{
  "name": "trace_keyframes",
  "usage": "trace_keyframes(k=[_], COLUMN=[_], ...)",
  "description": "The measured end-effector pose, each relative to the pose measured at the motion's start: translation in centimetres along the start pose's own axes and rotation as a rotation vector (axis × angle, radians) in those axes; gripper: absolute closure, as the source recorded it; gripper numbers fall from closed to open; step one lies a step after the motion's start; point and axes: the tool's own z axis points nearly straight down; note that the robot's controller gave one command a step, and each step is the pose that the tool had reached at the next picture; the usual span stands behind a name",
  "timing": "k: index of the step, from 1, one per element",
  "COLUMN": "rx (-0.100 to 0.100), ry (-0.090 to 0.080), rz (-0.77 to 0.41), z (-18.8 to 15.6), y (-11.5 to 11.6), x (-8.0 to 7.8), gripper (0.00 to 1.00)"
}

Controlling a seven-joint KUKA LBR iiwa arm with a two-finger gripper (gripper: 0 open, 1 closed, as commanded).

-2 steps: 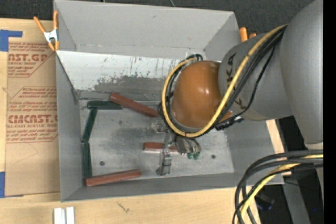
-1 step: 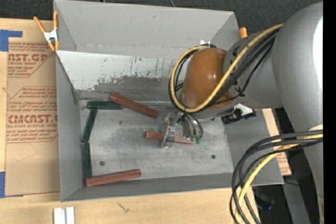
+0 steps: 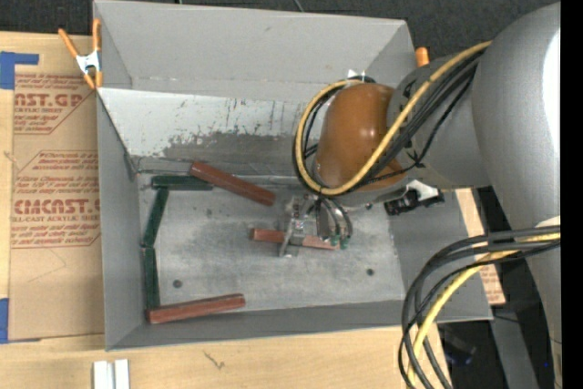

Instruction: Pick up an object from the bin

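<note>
A short reddish-brown stick [image 3: 267, 235] lies directly beneath the gripper [image 3: 301, 237].

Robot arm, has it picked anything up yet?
Not yet. Done: the gripper is low in the bin, right at a short reddish-brown stick near the middle. In hand: nothing clearly; that stick lies flat on the floor. Left: lifting it out. The green sticks lie apart, on the left.

One camera looks down into the grey bin [image 3: 255, 41] from close above; arm [image 3: 519, 105] enters at right
</note>
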Motion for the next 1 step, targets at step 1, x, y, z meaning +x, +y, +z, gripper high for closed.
trace_keyframes(k=[1], rx=[0.000], ry=[-0.003], rz=[0.049], z=[-13.85], y=[-2.09], x=[1.64], gripper=[1.00])
